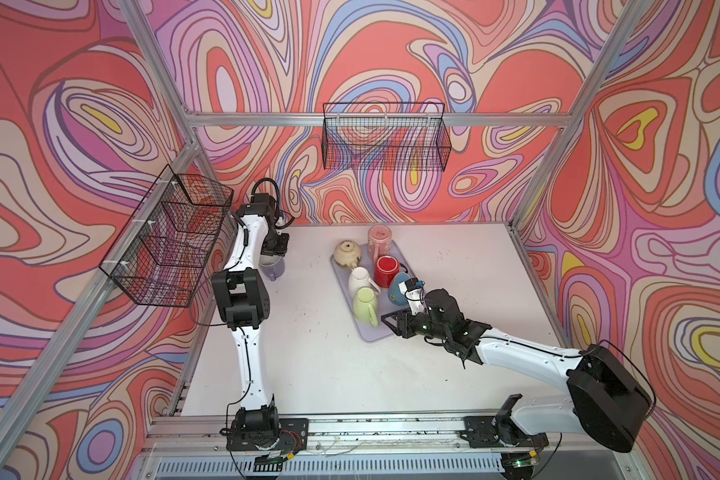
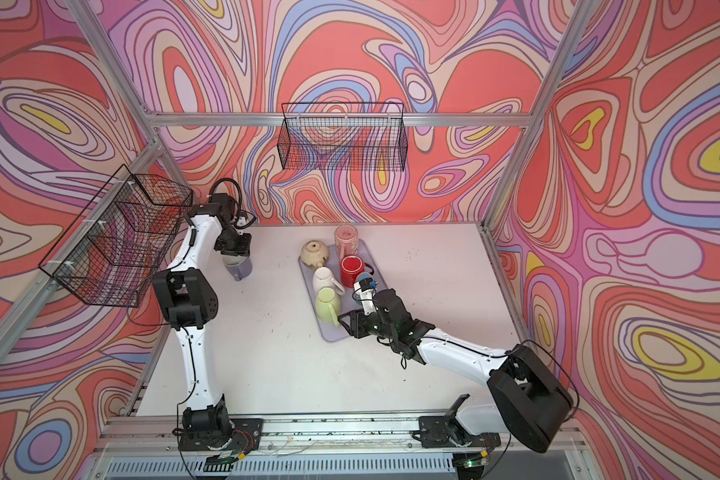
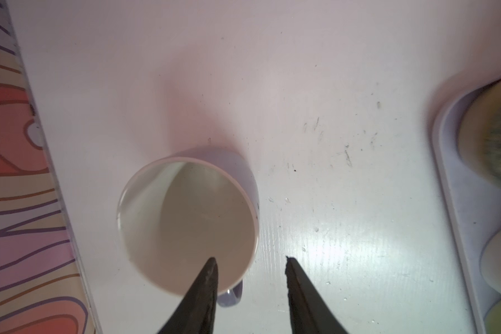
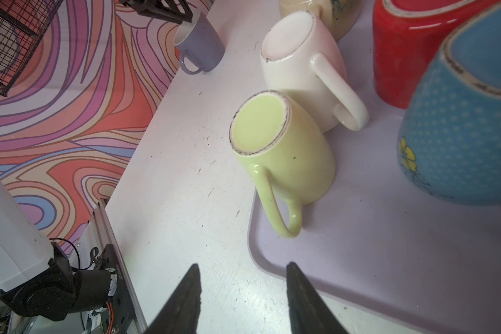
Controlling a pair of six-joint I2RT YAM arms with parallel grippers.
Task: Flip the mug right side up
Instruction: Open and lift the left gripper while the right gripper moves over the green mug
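A lavender mug (image 1: 272, 266) (image 3: 185, 219) stands right side up on the white table at the back left, its mouth facing up and its handle (image 3: 232, 297) on the near side. My left gripper (image 3: 249, 258) (image 1: 274, 249) hangs right over it, open; one finger is above the mug's inside, the other outside the wall, and neither presses on it. My right gripper (image 4: 242, 264) (image 1: 391, 322) is open and empty, over the near left corner of the lilac tray (image 4: 388, 260), a short way from the handle of a green mug (image 4: 284, 156) standing bottom up.
The tray (image 1: 371, 334) also carries a white mug (image 1: 360, 280), a red mug (image 1: 386, 270) and a blue dotted mug (image 4: 460, 130), all bottom up, plus a beige mug (image 1: 347, 252) and a pink mug (image 1: 379, 239). Wire baskets hang on the left wall (image 1: 171, 237) and the back wall (image 1: 385, 137).
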